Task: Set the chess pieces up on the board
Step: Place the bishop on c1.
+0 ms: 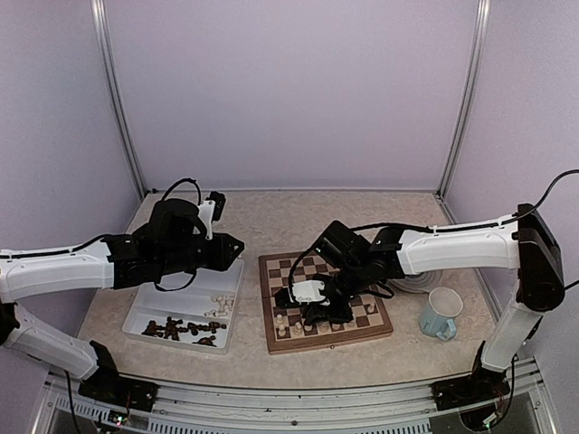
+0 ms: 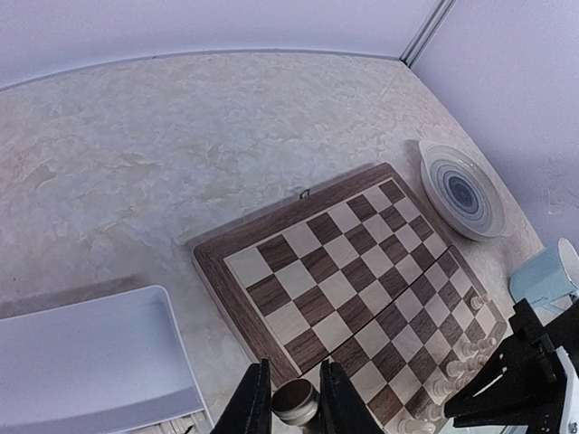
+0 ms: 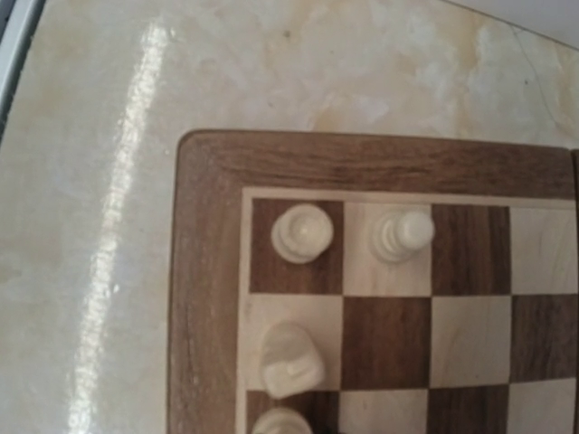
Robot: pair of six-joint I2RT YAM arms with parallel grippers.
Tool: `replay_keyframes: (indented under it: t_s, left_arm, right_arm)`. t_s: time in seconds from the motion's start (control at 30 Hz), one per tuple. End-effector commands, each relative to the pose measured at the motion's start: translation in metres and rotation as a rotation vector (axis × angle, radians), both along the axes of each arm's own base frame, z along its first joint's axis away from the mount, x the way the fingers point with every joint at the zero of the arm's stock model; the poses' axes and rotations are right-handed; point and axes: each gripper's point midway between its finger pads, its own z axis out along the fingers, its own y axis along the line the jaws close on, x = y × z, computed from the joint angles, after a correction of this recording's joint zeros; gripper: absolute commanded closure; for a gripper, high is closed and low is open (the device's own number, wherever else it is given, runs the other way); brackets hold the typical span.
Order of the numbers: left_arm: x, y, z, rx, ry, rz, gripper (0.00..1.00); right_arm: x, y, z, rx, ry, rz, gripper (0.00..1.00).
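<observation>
Only the left wrist view shows the left gripper point(image 2: 295, 410) closed on a dark chess piece point(image 2: 296, 400), which is held over the desk point(image 2: 136, 181) between the white tray point(image 2: 81, 362) and the nearest corner of the board point(image 2: 348, 271). A plate point(image 2: 461, 188) and a mug point(image 2: 545, 276) are seen beyond the board. From the top view, more dark pieces point(image 1: 181, 327) are seen lying in the tray. Four pale chess pieces point(image 3: 302, 232) on squares at a board corner are shown by the right wrist view, but no fingers. The right gripper point(image 1: 317, 306) is seen over the board from above, and its opening cannot be told.
</observation>
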Motion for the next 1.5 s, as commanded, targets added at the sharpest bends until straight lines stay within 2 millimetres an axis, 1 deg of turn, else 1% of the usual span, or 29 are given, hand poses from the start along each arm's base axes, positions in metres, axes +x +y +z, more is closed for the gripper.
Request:
replay_keyframes:
  t_s: [0.0, 0.4, 0.7, 0.8, 0.9, 0.93, 1.1, 1.33, 1.4, 1.47]
  left_arm:
    - [0.001, 0.007, 0.005, -0.011, -0.016, 0.019, 0.79]
    - [0.001, 0.008, 0.005, -0.009, -0.012, 0.024, 0.79]
    - [0.001, 0.008, 0.002, -0.012, -0.007, 0.025, 0.79]
    - [0.000, 0.008, 0.002, -0.015, -0.006, 0.024, 0.79]
    - [0.000, 0.008, 0.003, -0.016, -0.007, 0.024, 0.79]
    - [0.000, 0.009, 0.002, -0.014, -0.007, 0.024, 0.79]
    - [0.001, 0.007, 0.004, -0.015, -0.011, 0.021, 0.79]
    - [0.001, 0.006, 0.005, -0.020, -0.009, 0.018, 0.79]
    - [0.002, 0.007, 0.007, -0.027, -0.010, 0.028, 0.79]
    - [0.006, 0.009, 0.014, -0.057, -0.008, 0.065, 0.79]
  right_arm:
    - [-0.005, -0.001, -0.010, -0.016, 0.006, 0.007, 1.00]
    - [-0.003, -0.004, -0.020, -0.044, 0.000, -0.002, 1.00]
    - [0.000, -0.003, -0.022, -0.043, -0.007, -0.013, 1.00]
    - [0.000, -0.003, -0.022, -0.045, -0.005, -0.015, 0.94]
    - [-0.001, -0.004, -0.020, -0.044, -0.002, -0.018, 0.85]
    - [-0.001, -0.004, -0.019, -0.042, -0.005, -0.018, 0.83]
    - [-0.001, -0.003, -0.011, -0.031, -0.001, -0.020, 0.78]
    - [-0.003, 0.003, 0.002, -0.004, 0.013, -0.015, 0.76]
    - [-0.004, 0.007, 0.013, 0.023, 0.026, -0.008, 0.75]
    - [-0.002, 0.011, 0.032, 0.061, 0.025, -0.005, 0.74]
